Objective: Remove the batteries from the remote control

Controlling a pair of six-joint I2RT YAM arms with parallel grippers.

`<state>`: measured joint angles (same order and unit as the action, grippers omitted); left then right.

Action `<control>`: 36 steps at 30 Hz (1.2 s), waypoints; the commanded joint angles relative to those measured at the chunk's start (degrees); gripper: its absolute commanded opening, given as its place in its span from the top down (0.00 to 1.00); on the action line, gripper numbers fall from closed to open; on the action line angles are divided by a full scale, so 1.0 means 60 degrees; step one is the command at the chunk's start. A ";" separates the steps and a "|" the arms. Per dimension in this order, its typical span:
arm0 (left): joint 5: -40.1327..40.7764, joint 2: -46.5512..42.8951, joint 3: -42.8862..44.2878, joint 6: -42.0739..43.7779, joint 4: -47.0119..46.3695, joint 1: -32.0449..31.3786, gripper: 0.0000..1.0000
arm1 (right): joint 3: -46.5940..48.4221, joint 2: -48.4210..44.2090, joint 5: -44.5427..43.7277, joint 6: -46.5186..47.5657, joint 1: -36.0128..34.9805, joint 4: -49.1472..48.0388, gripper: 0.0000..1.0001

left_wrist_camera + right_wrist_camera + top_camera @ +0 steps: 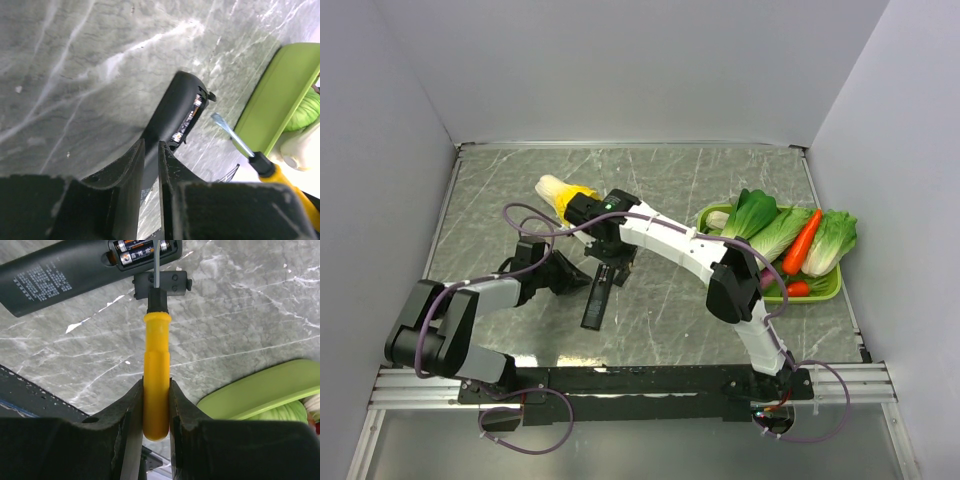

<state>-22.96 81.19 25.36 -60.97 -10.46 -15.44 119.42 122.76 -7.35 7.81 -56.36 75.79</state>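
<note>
Batteries [144,246] lie inside the open remote control [50,275]

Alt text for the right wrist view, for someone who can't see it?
The right gripper clamps the yellow handle of a screwdriver, whose blade points toward the open battery bay of a black remote, with two batteries in it. A small black flat piece lies on the grey table beside the bay; a green tray sits lower right.

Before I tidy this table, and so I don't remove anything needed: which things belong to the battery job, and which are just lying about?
Part of the job:
- remote, lying on the table
- batteries, inside it
- screwdriver, in the right gripper
- battery cover, beside the remote

Lying about:
- corn
- green tray
- vegetables
</note>
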 commanded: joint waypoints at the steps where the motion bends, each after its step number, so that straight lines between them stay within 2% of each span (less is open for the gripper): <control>1: 0.0004 0.0252 0.0255 -0.0063 -0.0468 0.0040 0.78 | 0.0444 0.0106 0.0126 -0.0057 0.0135 0.1240 1.00; 11: -0.0377 0.0268 -0.0111 -0.0180 -0.0980 0.0039 0.81 | 0.0474 0.0312 0.0274 -0.0247 0.0150 0.1562 1.00; 27: -0.0948 0.0092 -0.0595 -0.0561 -0.1509 -0.0282 0.83 | -0.0434 0.0004 0.0420 -0.0350 0.0150 0.1651 1.00; 36: -0.0539 -0.0450 -0.0683 -0.0561 -0.1158 -0.0429 0.84 | -0.0493 -0.0230 0.0244 -0.0424 0.0179 0.1695 1.00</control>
<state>-26.26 80.55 21.96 -64.16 -16.67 -17.67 116.88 123.35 -4.73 5.80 -55.81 75.79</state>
